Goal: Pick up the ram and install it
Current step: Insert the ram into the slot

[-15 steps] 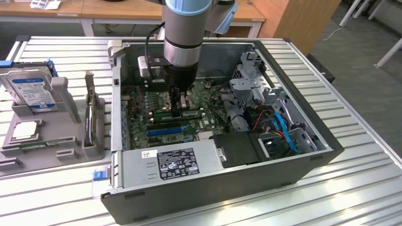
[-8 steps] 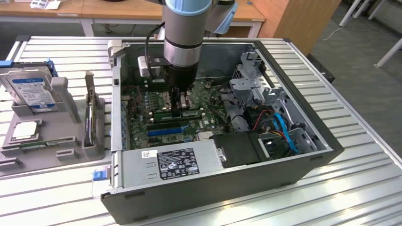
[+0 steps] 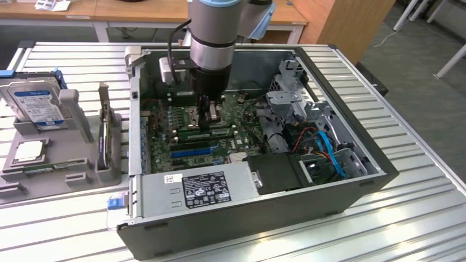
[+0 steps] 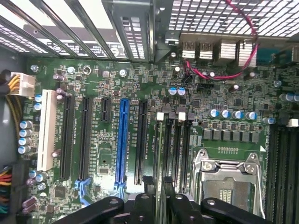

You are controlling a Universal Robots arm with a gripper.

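Table (image 3: 415, 229): ribbed shiny metal. Case (image 3: 255, 237): dark matt metal. Board (image 4: 159, 84): green, glossy. Long slot (image 4: 123, 140): blue smooth plastic. Power box (image 3: 160, 199): grey metal, paper sticker (image 3: 206, 191). Gripper (image 4: 159, 184): black, matt.

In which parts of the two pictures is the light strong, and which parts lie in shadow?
Exterior view: the ribbed table shines pale with glare on the exterior view's right, while the open computer case is shaded inside. Wrist view: bright light comes through the vent grille; the motherboard is evenly lit; the gripper looks dark.
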